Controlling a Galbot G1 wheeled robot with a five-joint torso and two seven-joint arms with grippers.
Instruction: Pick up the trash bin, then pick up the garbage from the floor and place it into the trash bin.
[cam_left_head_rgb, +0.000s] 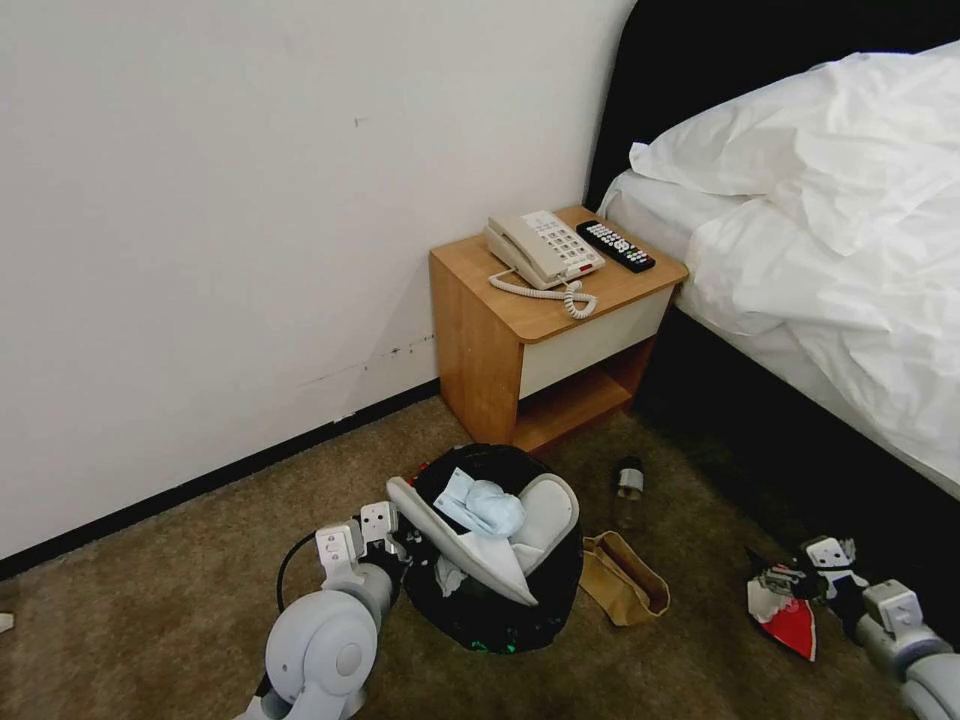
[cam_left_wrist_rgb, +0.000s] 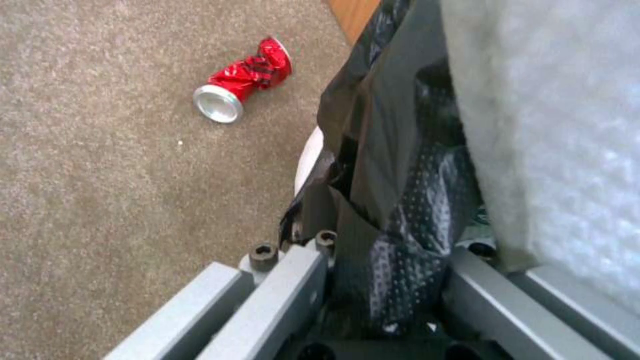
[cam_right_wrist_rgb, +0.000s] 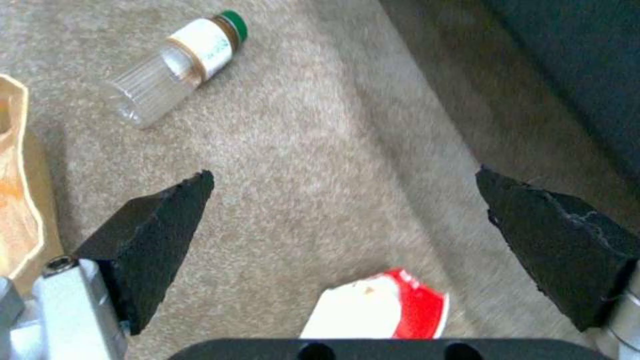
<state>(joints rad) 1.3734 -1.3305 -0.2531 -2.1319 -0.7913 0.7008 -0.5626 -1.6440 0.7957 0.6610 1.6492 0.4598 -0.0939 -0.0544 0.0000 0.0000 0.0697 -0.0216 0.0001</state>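
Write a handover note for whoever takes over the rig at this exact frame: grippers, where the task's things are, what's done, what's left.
Left gripper: shut on the trash bin, clamping its bag-lined rim.
Right gripper: open, nothing held, poised over the red packet on the carpet near the bed.
Done: the bin holds white slippers, a light-blue face mask and white tissue.
Left on the floor: the red packet, a brown paper bag beside the bin, a clear plastic bottle near the nightstand, and a crushed red can on the bin's other side.
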